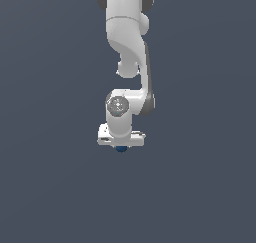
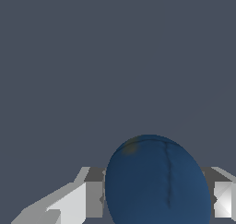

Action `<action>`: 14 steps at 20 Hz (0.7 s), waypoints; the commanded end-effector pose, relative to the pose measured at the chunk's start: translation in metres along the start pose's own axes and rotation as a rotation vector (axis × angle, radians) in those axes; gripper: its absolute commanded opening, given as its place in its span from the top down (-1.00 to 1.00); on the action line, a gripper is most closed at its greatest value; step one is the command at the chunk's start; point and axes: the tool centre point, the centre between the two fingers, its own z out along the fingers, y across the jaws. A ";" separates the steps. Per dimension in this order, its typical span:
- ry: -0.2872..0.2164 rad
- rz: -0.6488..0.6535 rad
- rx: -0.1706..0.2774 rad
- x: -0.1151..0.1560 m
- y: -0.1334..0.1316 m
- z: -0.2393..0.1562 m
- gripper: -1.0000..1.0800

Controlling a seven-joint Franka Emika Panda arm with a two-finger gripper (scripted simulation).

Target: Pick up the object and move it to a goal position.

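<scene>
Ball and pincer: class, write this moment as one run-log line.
ball: dark blue, between fingers | pincer: shut on ball | arm: above | goal: not visible

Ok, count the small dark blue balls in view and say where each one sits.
1. The small dark blue ball sits between the white gripper's fingers, peeking out just beneath it in the exterior view. No others show.
</scene>
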 end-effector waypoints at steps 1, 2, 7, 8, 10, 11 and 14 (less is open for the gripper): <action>0.000 0.000 0.000 0.000 0.000 0.000 1.00; 0.000 0.000 0.000 0.000 0.000 -0.001 1.00; 0.000 0.000 0.000 0.000 0.008 -0.015 1.00; 0.000 0.000 0.000 0.000 0.010 -0.020 1.00; 0.000 0.000 0.000 0.001 0.017 -0.032 1.00; 0.000 0.000 0.000 0.001 0.020 -0.039 1.00; 0.000 0.000 0.000 0.001 0.033 -0.063 1.00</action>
